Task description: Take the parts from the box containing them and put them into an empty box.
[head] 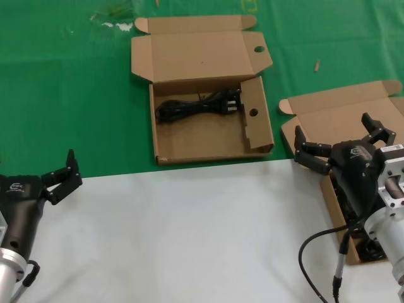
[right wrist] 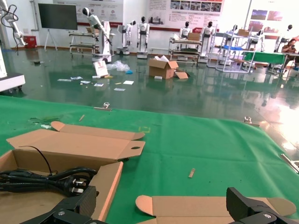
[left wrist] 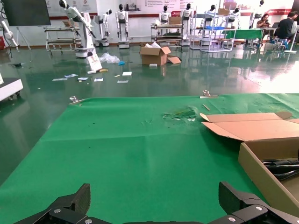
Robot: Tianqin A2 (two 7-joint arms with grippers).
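The left gripper (head: 60,176) is waiting with fingers spread wide, empty, well short of the holed box (head: 208,136), where one cable (head: 199,105) is already lying. The right gripper (head: 344,140) is hovering, fingers wide and empty, over the plain box (head: 315,123); the cables (head: 372,249) beneath its arm are mostly hidden, so a blind descent is likely risking a missed grasp or snagged lid.

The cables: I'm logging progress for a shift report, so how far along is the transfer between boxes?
One black cable already lies in the holed box. Nothing is in hand: the right gripper hovers with jaws open over the plain-lidded box, where dark cable shows beneath the arm. The left gripper waits open over the white surface.
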